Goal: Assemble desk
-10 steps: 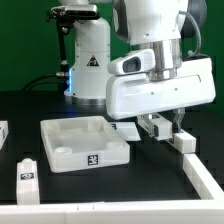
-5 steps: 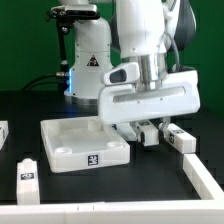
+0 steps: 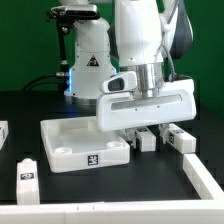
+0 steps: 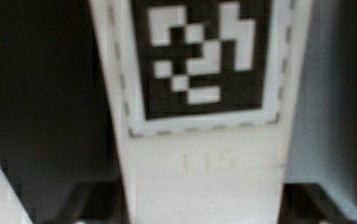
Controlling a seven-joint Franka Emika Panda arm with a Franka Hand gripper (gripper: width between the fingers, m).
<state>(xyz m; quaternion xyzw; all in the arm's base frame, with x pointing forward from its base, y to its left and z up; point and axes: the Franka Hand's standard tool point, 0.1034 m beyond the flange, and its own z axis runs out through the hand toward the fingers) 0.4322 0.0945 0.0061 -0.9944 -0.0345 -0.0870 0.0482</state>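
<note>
The tool (image 3: 150,138) straddles a tagged leg (image 4: 201,150) just beside the panel (image 3: 80,148); whether it grips, I cannot tell.

- setting: robotics laboratory test bench.
- white robot arm (image 3: 140,40) standing on a black table (image 3: 20,105); triangular warning sticker (image 3: 91,62) on its base.
- plain green backdrop (image 3: 25,40).
- printed square tag (image 3: 92,158) on the desk panel (image 3: 65,152); another on a leg (image 4: 193,160).
</note>
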